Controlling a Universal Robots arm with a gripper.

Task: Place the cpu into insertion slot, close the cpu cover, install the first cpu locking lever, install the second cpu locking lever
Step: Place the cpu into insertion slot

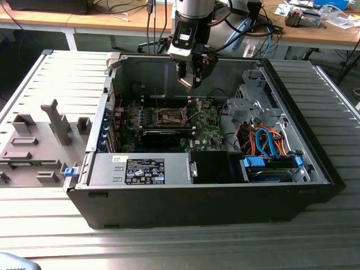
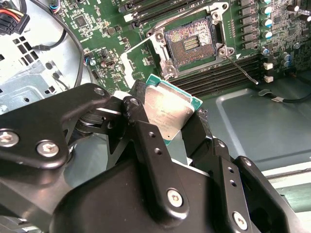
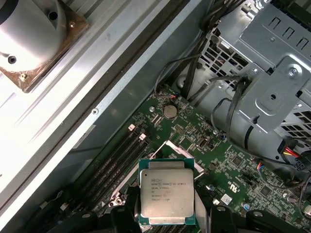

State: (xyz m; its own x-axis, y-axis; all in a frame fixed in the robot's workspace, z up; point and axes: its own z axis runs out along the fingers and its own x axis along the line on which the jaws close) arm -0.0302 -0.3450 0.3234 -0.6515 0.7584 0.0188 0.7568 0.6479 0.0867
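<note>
Hidden: in the first wrist view, the near edge of the small square chip with a silvery-grey metal top and green rim (image 3: 167, 196) is covered by the black two-finger gripper (image 3: 170, 209). Much of the ground behind is masked by the chip itself.
Unclear: a silvery frame corner (image 3: 168, 144) is seen just past the chip. Whether it is cover or rim cannot be told.
Exterior view: the chip shows as a thin bright plate between the gripper's (image 1: 191, 80) fingertips.
Second wrist view: the chip (image 2: 167, 109) is seen tilted. Beyond it the square dark socket recess with a shiny metal rim (image 2: 191, 42) is laid bare, its contacts uncovered. A thin metal rod (image 2: 240, 68) is slanted off one corner.
Pincer: the fingers (image 2: 136, 116) are pressed against two opposite edges of the chip, spread to its width.
Chip position: the chip is held in the air above the green motherboard (image 1: 197, 126), apart from the socket recess (image 1: 169, 116), inside the open black computer case (image 1: 197, 208).
</note>
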